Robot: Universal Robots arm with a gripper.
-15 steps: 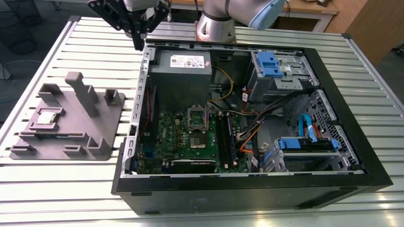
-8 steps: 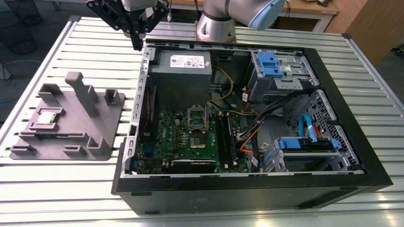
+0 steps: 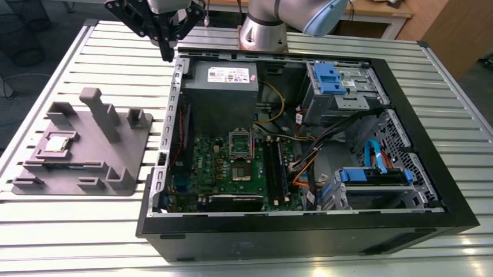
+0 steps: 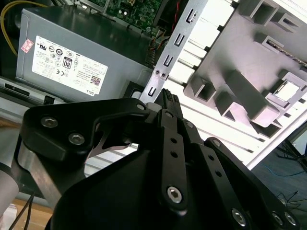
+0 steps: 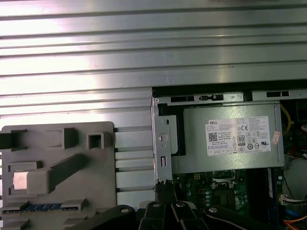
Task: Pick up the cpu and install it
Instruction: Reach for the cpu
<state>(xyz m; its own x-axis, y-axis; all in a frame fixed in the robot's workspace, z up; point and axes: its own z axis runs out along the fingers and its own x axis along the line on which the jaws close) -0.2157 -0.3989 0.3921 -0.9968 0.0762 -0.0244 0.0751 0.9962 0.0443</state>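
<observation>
While the open computer case (image 3: 308, 234) lies on the slatted table (image 3: 92, 57), a grey tray (image 3: 138, 147) sits beside it, toward the exterior view's left; the gripper (image 3: 166, 56) hangs above the case's far corner, fingers pressed together, empty; the cpu (image 3: 58, 142) rests in the tray.

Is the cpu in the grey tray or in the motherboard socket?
In the tray: the cpu lies flat in a tray recess, outside the computer case.
</observation>
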